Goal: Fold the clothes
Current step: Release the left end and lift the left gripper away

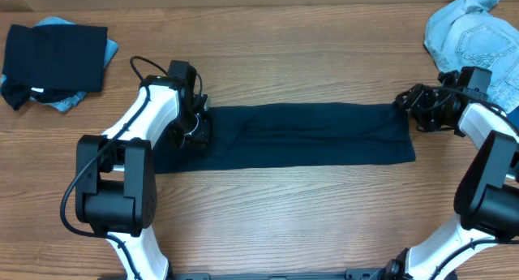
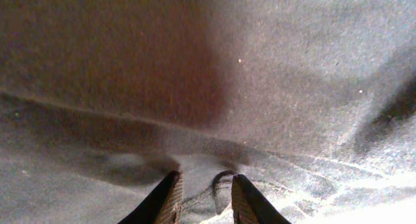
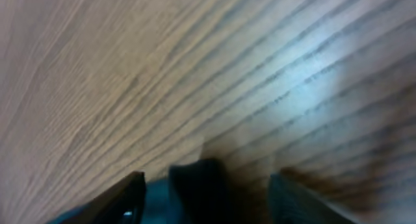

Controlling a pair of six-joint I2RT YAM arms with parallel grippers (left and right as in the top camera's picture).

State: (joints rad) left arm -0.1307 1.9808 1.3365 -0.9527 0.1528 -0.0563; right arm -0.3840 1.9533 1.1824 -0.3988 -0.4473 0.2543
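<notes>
**Navy shirt laid out as a long band, pincers at both ends**

- The navy shirt [image 1: 300, 134] lies flat across the middle of the counter [image 1: 268, 223], already narrowed to a long strip running left to right.
- Left pincer [image 2: 207, 195] is down on the strip's left end. Its jaws are narrow, with a ridge of cloth lying loose between the parted tips and creases running out from them.
- Right pincer [image 3: 208, 198] is at the far right back corner. Its jaws are wide, straddling a dark tip of cloth and not clamped.
- Step, as I read it: taking hold for the end-to-end fold.
- Next move calls for the right side to close on its corner, lift cleanly, then carry one end over the other with the edges matched.
- Room: bare wood in front of and behind the strip. The pale denim piece [image 1: 466, 28] sits near the right arm. The folded black piece [image 1: 53, 57] lies well apart at back left.
</notes>
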